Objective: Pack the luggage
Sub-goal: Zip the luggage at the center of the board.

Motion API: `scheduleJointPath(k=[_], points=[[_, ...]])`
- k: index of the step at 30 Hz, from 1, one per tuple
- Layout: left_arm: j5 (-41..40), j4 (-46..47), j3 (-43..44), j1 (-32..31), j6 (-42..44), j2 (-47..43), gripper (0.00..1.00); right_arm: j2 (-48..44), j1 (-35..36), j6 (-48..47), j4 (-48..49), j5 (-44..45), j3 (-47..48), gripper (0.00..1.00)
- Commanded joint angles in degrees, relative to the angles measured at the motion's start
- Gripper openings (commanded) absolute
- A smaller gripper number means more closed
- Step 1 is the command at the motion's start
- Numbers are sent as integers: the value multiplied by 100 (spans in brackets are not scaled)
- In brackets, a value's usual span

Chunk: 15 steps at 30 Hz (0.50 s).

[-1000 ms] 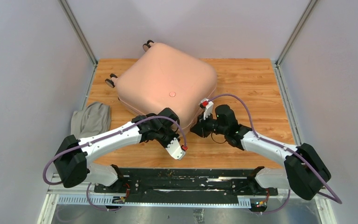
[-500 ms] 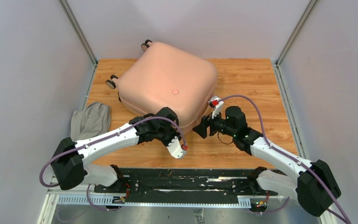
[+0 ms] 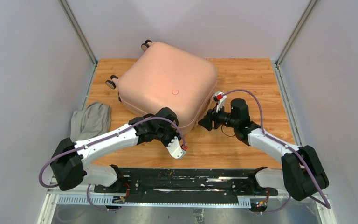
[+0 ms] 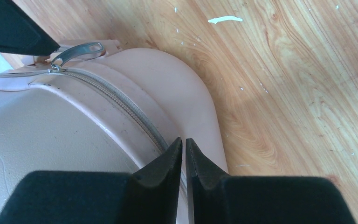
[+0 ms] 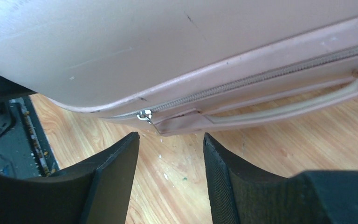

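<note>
Pink hard-shell luggage (image 3: 168,86) closed and flat at upper centre of the top view. Left gripper (image 4: 183,142) pinched nearly shut over the zipper seam (image 4: 116,105); right gripper (image 5: 171,136) parted. Centre on the zipper pull (image 5: 144,115), clamp, drag along the seam. Long axis diagonal, wheels (image 3: 110,83) toward upper left.

The luggage (image 5: 158,51) rises like a wall directly ahead of the right gripper (image 5: 170,140), bare wooden table (image 5: 284,158) lies free beneath it, and the left gripper (image 4: 182,144) crowds the corner to its left
</note>
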Motion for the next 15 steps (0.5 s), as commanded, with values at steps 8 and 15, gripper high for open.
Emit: scheduleJointPath(k=[8,15], points=[[-363,709,-18,18,188,-16,16,691,-210,175,776,-1915,262,51],[-410,757,4,18,191,-1,16,896,-202,56,461,-1745,509,47]])
